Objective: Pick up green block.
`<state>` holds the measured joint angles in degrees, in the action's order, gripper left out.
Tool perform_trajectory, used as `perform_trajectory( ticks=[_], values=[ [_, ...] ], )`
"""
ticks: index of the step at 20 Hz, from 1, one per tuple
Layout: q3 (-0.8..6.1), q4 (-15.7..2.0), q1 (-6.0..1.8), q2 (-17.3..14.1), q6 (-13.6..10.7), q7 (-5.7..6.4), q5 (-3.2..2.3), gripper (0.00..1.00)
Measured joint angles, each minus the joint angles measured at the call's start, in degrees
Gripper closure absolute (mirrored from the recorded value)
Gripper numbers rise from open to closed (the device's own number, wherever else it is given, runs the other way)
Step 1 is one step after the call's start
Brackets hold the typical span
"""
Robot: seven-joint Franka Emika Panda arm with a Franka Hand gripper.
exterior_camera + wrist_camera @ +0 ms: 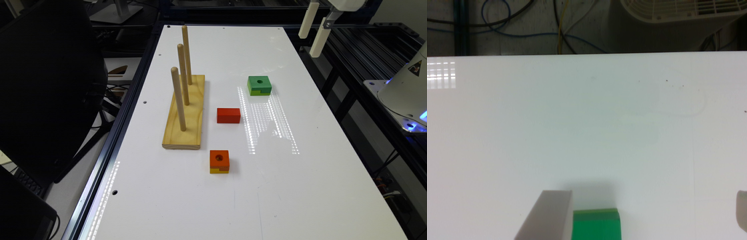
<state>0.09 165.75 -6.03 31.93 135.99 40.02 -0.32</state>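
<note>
1. A long white counter (300,186) carries 4 wooden items, seen from above at an angle in the exterior view.
2. The small square green wooden block (259,85), dark green on top with a round centre hole and a lighter yellow-green lower layer, sits flat on the counter toward the exterior view's right, apart from everything else.
3. A plain red rectangular wooden block (228,115) lies nearer the camera and to the exterior view's left of the green block.
4. An orange-and-yellow wooden block with a round hole (219,161) sits closer still to the camera.
5. A pale wooden base board with 3 upright dowel pegs (184,113) stands at the exterior view's left of the blocks.
6. The robot's white gripper (314,27) hangs high above the far right counter edge, well apart from the green block, its 2 fingers spread apart and holding nothing.
7. In the wrist view, the green block (596,225) appears just beside 1 grey finger (547,217).
</note>
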Motion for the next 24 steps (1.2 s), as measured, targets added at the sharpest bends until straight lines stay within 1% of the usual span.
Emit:
perform_trajectory(
  ticks=[3, 5, 6, 8, 11, 13, 14, 17, 21, 22, 24],
  values=[
    [0.0, -1.51, -0.06, -1.96, 0.47, -0.01, 0.0, 0.0],
    [0.0, -2.46, -0.19, -3.68, 1.34, -0.05, -0.02, 0.0],
    [0.0, -3.04, -0.41, -4.79, 1.96, -0.24, -0.03, 0.0],
    [-0.02, -4.39, -1.1, -7.16, 3.02, -0.9, -0.04, 0.0],
    [-0.02, -6.4, -2.02, -10.03, 3.58, -1.86, -0.04, 0.0],
    [-0.02, -7.68, -2.36, -11.59, 3.6, -2.15, -0.04, 0.0],
    [-0.02, -8.17, -2.4, -12.21, 3.6, -2.19, -0.04, 0.0],
    [-0.02, -8.77, -2.42, -13.05, 3.6, -2.2, -0.04, 0.0],
    [-0.02, -8.5, -2.43, -13.53, 3.86, -2.2, -0.04, 0.0],
    [-0.02, -8.28, -2.44, -14.15, 4.55, -2.21, -0.04, 0.0],
    [-0.01, -7.79, -2.48, -16.43, 7.12, -2.22, -0.04, 0.0]
  ],
)
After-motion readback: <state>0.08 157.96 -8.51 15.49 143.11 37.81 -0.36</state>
